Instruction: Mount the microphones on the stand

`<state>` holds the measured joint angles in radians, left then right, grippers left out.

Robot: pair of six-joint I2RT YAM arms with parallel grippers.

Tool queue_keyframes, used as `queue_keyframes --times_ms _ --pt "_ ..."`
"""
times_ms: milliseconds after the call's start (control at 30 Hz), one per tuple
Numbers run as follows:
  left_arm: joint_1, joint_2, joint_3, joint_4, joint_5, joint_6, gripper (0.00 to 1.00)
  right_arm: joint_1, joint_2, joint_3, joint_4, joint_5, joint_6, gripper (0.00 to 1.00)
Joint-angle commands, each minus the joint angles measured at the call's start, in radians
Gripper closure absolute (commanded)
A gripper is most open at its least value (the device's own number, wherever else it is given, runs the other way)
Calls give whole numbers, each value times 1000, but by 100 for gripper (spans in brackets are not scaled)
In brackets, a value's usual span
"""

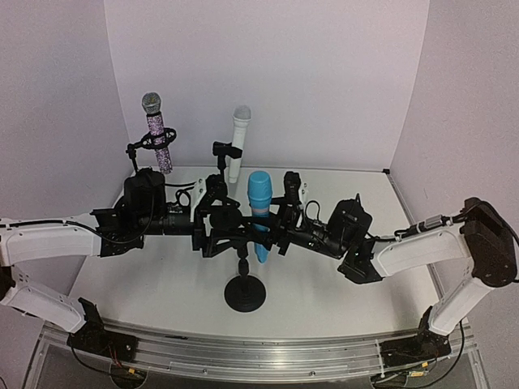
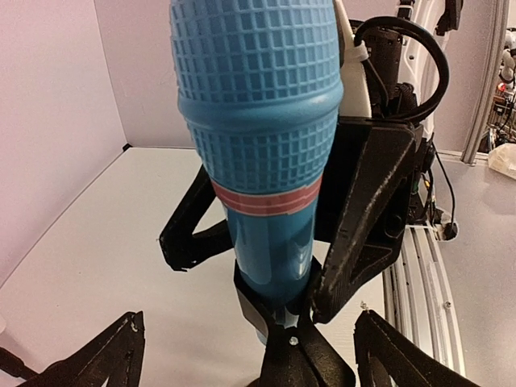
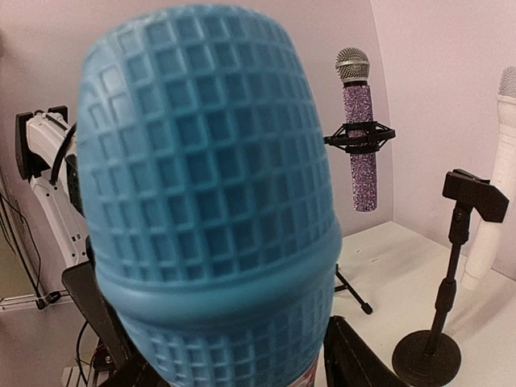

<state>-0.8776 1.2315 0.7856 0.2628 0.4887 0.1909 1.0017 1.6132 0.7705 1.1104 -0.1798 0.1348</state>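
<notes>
The light blue microphone [image 1: 258, 212] stands upright, its lower body seated in the clip of the small round-based stand [image 1: 245, 292]. In the left wrist view the blue microphone [image 2: 266, 161] fills the middle, above the stand's clip [image 2: 300, 343]. My left gripper [image 1: 220, 231] is just left of the microphone, open wide, its fingertips [image 2: 109, 355] well apart from it. My right gripper [image 1: 281, 229] is open around the microphone from the right; one finger [image 2: 363, 218] is close against it, the other stands off. The microphone's head [image 3: 210, 201] fills the right wrist view.
The purple-glitter microphone [image 1: 158, 138] hangs in a shock mount on a tripod stand at the back left. The white microphone [image 1: 238, 144] stands upright at the clip of another stand [image 3: 451, 266] behind the blue one. White walls enclose the table [image 1: 389, 267].
</notes>
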Motion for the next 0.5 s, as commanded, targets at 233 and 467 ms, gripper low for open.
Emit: queue_keyframes --times_ms 233,467 --pt "2 -59 15 -4 43 20 6 4 -178 -48 -196 29 -66 12" --pt "13 -128 16 -26 50 -2 2 3 -428 -136 -547 122 -165 9"
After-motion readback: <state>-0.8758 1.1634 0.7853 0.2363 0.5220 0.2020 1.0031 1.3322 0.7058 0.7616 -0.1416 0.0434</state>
